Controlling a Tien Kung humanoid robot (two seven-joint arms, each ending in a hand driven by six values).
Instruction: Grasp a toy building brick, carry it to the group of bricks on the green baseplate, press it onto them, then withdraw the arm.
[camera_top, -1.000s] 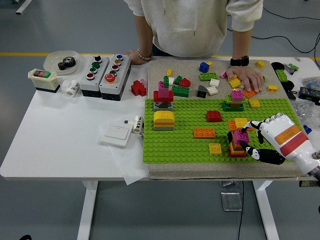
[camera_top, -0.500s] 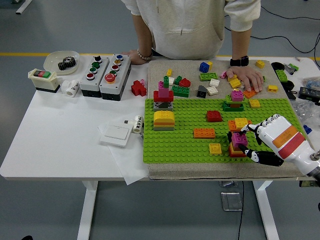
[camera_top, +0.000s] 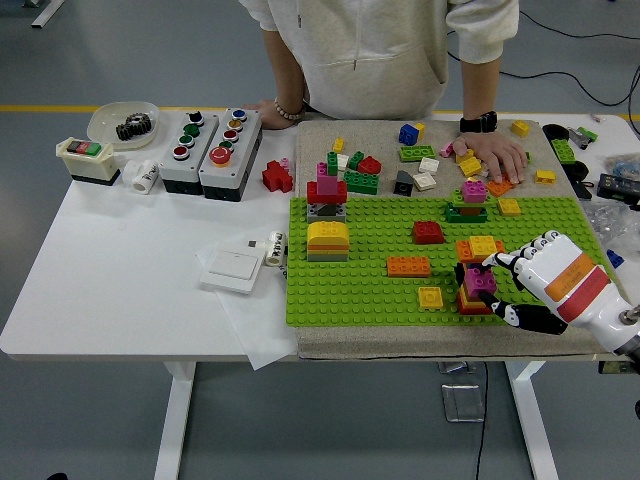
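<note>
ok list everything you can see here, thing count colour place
green baseplate: one, green, on the grey mat at the table's right
grey mat: one, grey, under the baseplate
magenta brick: one, on top of a red and orange stack near the baseplate's front right
other bricks on the baseplate: several, red, orange, yellow
loose bricks: many, mixed colours, on the mat behind the baseplate
button boxes: two, grey, far left
switch box: one, white, far left
bowl with a gear: one, clear, far left corner
white plate: one, left of the baseplate
person's hand: one, flat on the loose bricks
right hand: fingers around the magenta brick
</note>
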